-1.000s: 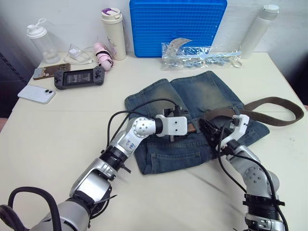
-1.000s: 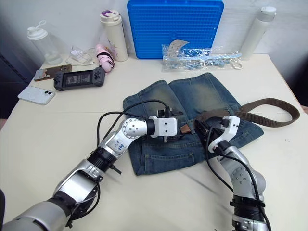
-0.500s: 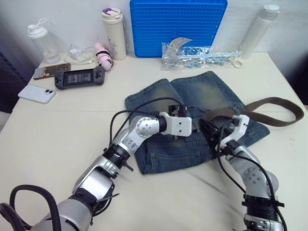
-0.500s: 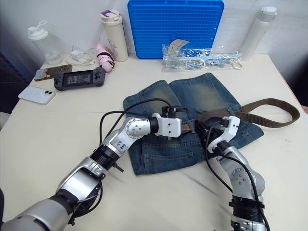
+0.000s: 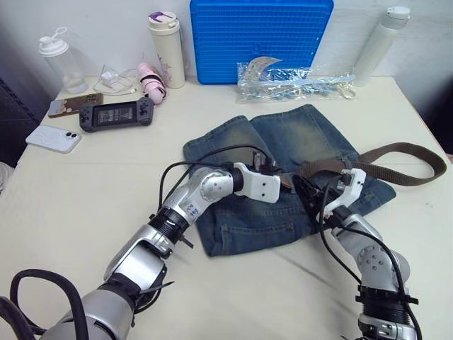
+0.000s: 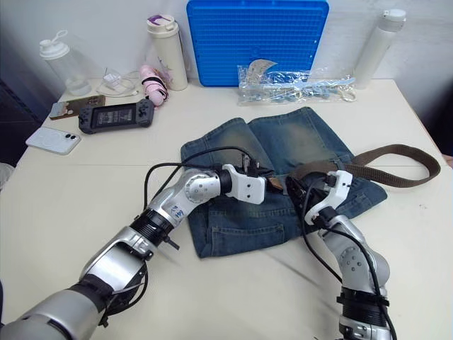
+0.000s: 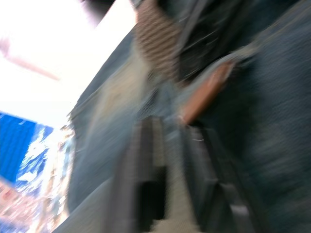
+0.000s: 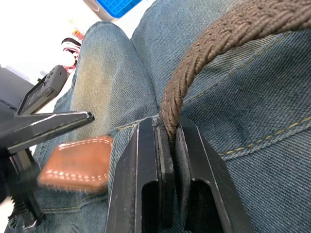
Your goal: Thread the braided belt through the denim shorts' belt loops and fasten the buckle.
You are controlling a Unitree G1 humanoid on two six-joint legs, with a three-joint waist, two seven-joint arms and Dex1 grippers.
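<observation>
The braided belt [image 8: 204, 48] lies across the denim shorts [image 5: 297, 142] on the table [image 5: 85, 198], its long end looping off past their right side. My right gripper [image 8: 167, 145] pinches the strap at the waistband. My left gripper [image 5: 267, 168] sits beside the belt's tan leather tip [image 8: 75, 167]; its fingers I cannot tell.

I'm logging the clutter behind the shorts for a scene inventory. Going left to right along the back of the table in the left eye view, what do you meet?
clear bottle → pink item → cream tumbler → blue board → white bottle
</observation>
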